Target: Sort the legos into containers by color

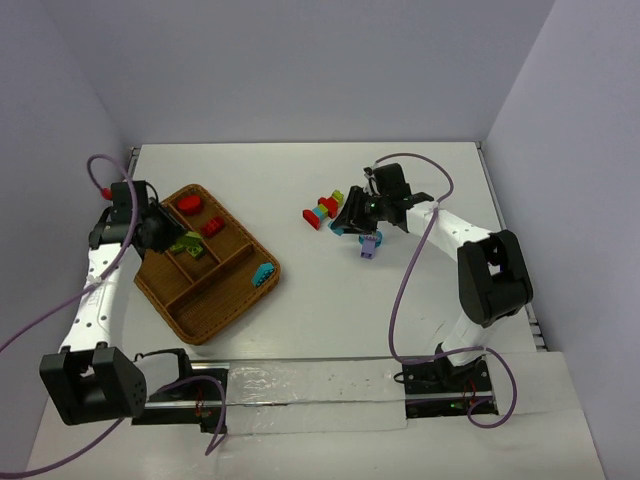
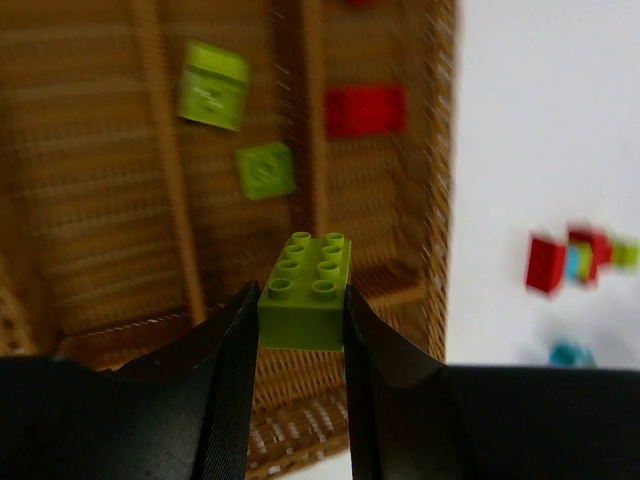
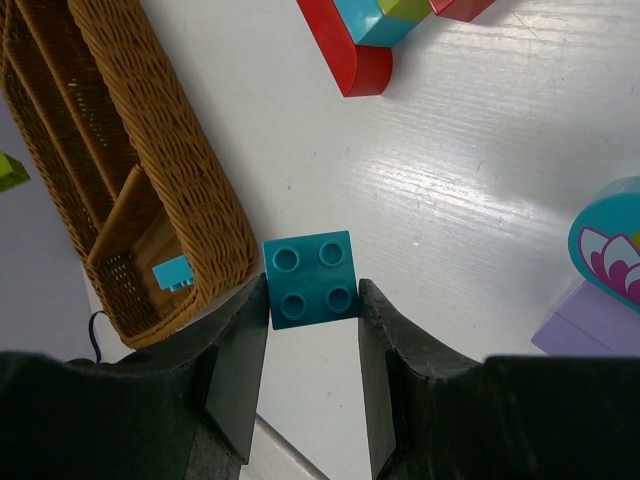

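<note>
My left gripper (image 2: 300,322) is shut on a lime green brick (image 2: 305,290) and holds it above the wicker tray (image 2: 100,200), at the tray's left side in the top view (image 1: 162,228). Two green bricks (image 2: 213,84) (image 2: 266,170) lie in one compartment below, and a red brick (image 2: 365,110) lies in the compartment beside it. My right gripper (image 3: 312,312) is shut on a square teal brick (image 3: 310,280) and holds it above the table, right of the tray (image 3: 170,170). In the top view the right gripper (image 1: 348,220) is beside a multicoloured stack (image 1: 322,211).
The tray (image 1: 215,312) holds two red bricks (image 1: 188,203), green bricks (image 1: 188,243) and a teal brick (image 1: 264,273). A purple brick (image 1: 370,245) with a teal rounded piece (image 3: 610,245) lies under the right arm. The red, teal and green stack (image 3: 370,30) lies nearby.
</note>
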### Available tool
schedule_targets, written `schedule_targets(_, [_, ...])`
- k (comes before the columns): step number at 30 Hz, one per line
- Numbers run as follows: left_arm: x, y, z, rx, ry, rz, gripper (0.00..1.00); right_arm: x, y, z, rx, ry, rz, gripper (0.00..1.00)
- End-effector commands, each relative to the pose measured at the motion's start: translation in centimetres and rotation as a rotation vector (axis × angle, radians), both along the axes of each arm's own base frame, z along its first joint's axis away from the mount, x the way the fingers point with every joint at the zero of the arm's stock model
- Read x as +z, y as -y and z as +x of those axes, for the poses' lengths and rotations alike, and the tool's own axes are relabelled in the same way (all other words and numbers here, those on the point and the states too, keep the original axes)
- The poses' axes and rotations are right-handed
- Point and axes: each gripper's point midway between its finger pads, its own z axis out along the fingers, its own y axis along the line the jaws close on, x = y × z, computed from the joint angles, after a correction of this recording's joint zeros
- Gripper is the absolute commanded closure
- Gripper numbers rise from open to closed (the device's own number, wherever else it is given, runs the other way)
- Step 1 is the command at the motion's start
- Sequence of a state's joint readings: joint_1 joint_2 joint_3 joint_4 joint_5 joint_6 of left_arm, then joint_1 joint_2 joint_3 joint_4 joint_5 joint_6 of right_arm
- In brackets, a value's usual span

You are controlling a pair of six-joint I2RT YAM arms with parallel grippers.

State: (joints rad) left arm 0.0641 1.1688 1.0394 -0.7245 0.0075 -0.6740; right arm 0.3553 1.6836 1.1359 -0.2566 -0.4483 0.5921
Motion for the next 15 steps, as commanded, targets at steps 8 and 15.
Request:
schedule_targets(8, [-1.1, -7.6, 3.3, 0.359, -0.038, 0.127, 1.00, 4.1, 0.2, 0.7, 0.008, 0.154, -0.114, 1.00])
schedule_targets(15, [-2.4, -7.7, 4.9, 0.367, -0.023, 0.108, 1.00, 8.5, -6.5, -3.0, 0.194, 0.324, -0.160, 1.00])
